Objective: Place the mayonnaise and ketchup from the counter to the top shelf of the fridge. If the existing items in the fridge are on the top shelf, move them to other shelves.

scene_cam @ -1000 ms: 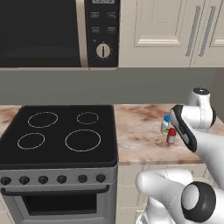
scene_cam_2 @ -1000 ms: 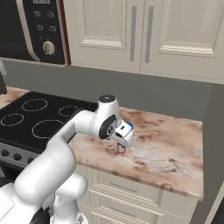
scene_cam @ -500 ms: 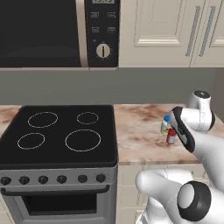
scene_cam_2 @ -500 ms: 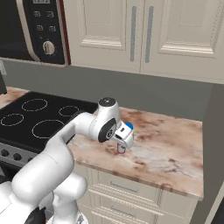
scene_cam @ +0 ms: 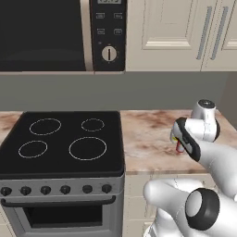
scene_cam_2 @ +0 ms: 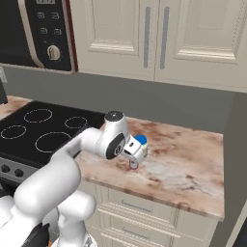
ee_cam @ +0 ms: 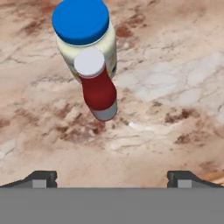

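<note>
In the hand view, the gripper point(ee_cam: 112, 177) is hovering released, fingers spread wide at the bottom edge, while the ketchup bottle point(ee_cam: 98, 85) is standing upright on the counter point(ee_cam: 175, 87) in the upper left, close to the mayonnaise jar point(ee_cam: 83, 30) just beyond it, left of the gripper's midline

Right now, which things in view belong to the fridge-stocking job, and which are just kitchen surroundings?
Belongs to the job:
mayonnaise jar, blue lid, upright on the counter
ketchup bottle, white cap, right beside the jar
gripper, jaws open, above both

Just surroundings:
stove
microwave
wall cabinets
</note>
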You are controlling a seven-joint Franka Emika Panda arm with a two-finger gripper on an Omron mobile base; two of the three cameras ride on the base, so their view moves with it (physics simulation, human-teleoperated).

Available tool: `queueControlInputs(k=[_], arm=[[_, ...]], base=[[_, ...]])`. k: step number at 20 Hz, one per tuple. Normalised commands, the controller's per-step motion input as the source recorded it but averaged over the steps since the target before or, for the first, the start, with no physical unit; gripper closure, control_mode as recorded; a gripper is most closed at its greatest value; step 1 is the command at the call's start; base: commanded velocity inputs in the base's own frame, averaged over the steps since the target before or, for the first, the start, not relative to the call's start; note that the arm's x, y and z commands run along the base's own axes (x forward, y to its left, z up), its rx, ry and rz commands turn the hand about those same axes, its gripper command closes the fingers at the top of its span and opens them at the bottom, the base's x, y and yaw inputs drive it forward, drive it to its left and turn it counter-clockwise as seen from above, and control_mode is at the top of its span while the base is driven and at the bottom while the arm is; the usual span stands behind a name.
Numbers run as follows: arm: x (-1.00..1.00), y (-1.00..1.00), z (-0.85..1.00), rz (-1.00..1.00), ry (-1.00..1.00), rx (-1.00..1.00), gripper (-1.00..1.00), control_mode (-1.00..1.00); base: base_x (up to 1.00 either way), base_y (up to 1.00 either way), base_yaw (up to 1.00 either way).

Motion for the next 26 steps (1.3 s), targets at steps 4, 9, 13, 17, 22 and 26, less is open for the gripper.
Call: queueControlInputs(k=[4, 9, 13, 17, 22, 26], arm=[[0.35, 0.00, -0.19, 0.00, 0.00, -0.01, -1.00, -1.00], [0.30, 0.00, -0.13, 0.00, 0.00, 0.00, -1.00, -1.00], [0.09, -0.04, -0.11, 0.00, 0.00, 0.00, -1.00, -1.00], [0.00, 0.00, -0.10, 0.00, 0.00, -0.02, -1.00, -1.00], [0.03, 0.00, -0.13, 0.00, 0.00, -0.01, -1.00, -1.00], [0.11, -0.06, -0.13, 0.00, 0.00, 0.00, -1.00, -1.00]], base=[[0.00, 0.00, 0.00], [0.00, 0.00, 0.00], [0.00, 0.00, 0.00], [0.00, 0.00, 0.00], [0.00, 0.00, 0.00], [0.00, 0.00, 0.00]])
